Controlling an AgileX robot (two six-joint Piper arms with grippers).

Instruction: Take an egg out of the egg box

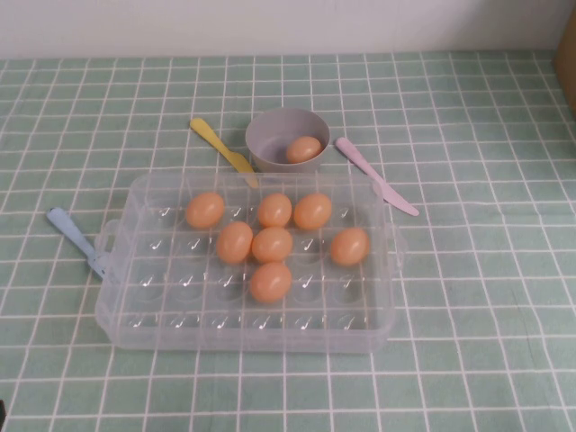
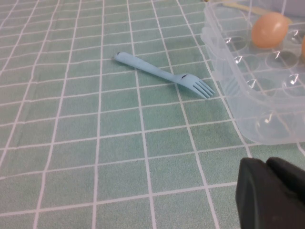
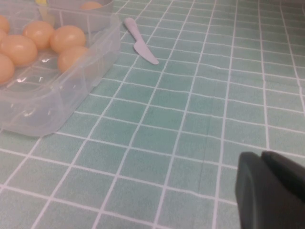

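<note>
The clear plastic egg box (image 1: 126,310) lies in the middle of the table and holds several orange-tan eggs (image 1: 271,282). One more egg (image 1: 303,148) lies in the grey bowl (image 1: 270,135) behind the box. Neither arm shows in the high view. In the left wrist view my left gripper (image 2: 267,163) is shut and empty, low over the cloth beside the box's left end (image 2: 248,109). In the right wrist view my right gripper (image 3: 262,155) is shut and empty, over the cloth to the right of the box (image 3: 62,100).
A blue fork (image 1: 74,236) lies at the box's left handle and shows in the left wrist view (image 2: 164,75). A yellow utensil (image 1: 220,147) and a pink knife (image 1: 376,175) flank the bowl. The knife also shows in the right wrist view (image 3: 140,46). Green tiled cloth covers the table.
</note>
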